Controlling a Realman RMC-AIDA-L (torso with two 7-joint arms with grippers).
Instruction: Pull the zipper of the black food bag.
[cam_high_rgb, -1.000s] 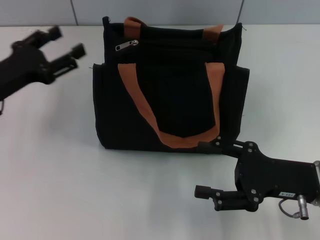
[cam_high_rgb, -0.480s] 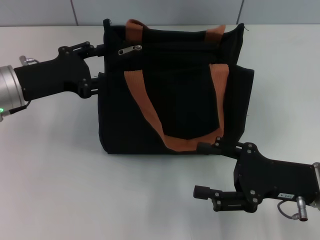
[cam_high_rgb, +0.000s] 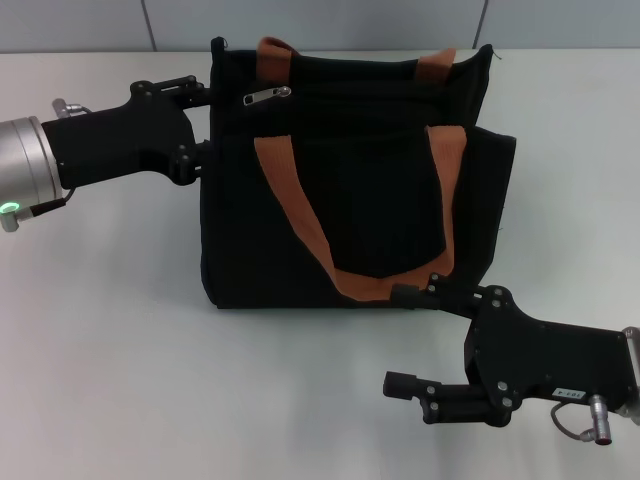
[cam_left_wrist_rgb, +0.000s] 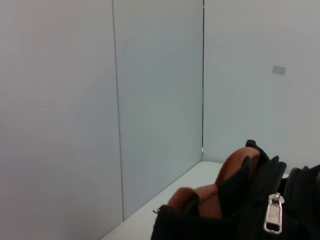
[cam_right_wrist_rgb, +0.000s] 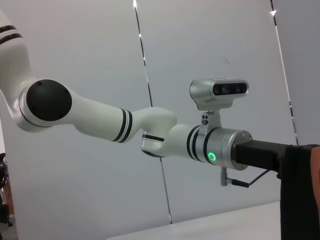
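Table (cam_high_rgb: 110, 340): a pale flat surface on which everything is set; a grey panelled wall (cam_left_wrist_rgb: 75, 100) is seen behind it.

Black food bag (cam_high_rgb: 350, 210): stood upright at the middle of the table, toward the far edge; one of its two orange-brown strap handles (cam_high_rgb: 300, 215) is looped over its near face, and the top corner is also seen in the left wrist view (cam_left_wrist_rgb: 250, 210).

Right gripper (cam_high_rgb: 405, 340): placed at the near right of the table, low in front of the bag – its fingers are spread wide, the upper one lying against the bag's bottom edge, the lower one well apart on the table side; nothing is held between them.

Left gripper (cam_high_rgb: 198, 120): brought in from the left at the bag's top left corner, its fingers spread one above the other and set against the bag's side edge – whether fabric is pinched cannot be told.

Zipper (cam_high_rgb: 267, 96): a small silver slider with a flat pull tab, lying on the black track near the bag's top left corner, just beside the left gripper; it is seen up close in the left wrist view (cam_left_wrist_rgb: 273, 214), hanging free.
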